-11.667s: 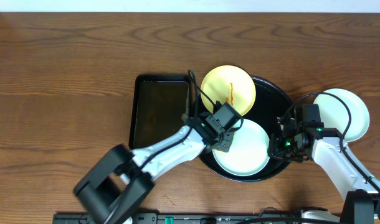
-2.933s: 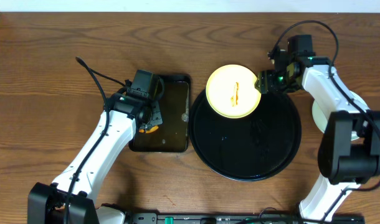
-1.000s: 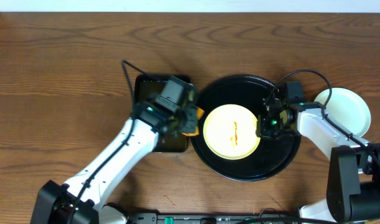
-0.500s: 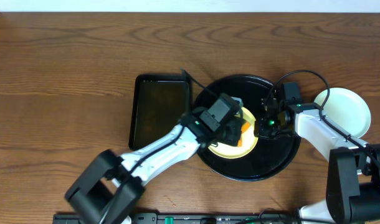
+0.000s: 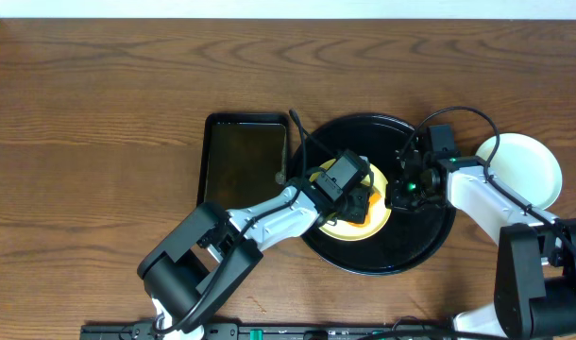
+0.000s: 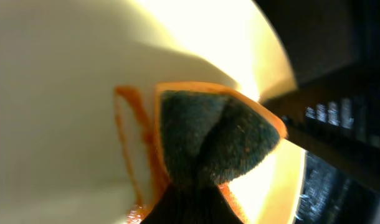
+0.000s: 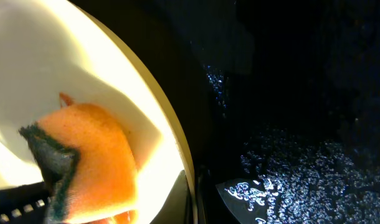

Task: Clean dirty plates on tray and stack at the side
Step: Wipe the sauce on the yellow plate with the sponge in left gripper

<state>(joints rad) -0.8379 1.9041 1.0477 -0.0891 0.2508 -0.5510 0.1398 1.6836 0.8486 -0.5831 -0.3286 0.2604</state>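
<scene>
Scrub step: my left pincer [image 5: 362,204] is clenched on the sponge [image 6: 215,143], pressed to the yellow plate [image 6: 59,93] lying 9 o'clock-side in the tray [image 5: 430,236], right pincer [image 5: 398,194] at its 3 o'clock rim (grip: can't tell), so next, I reckon, drag across the sauce streak [image 6: 123,118] w/ pressure.

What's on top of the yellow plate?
An orange sponge, held by the left gripper, presses on the plate beside an orange sauce streak. Whatever lies under the sponge is hidden.
</scene>
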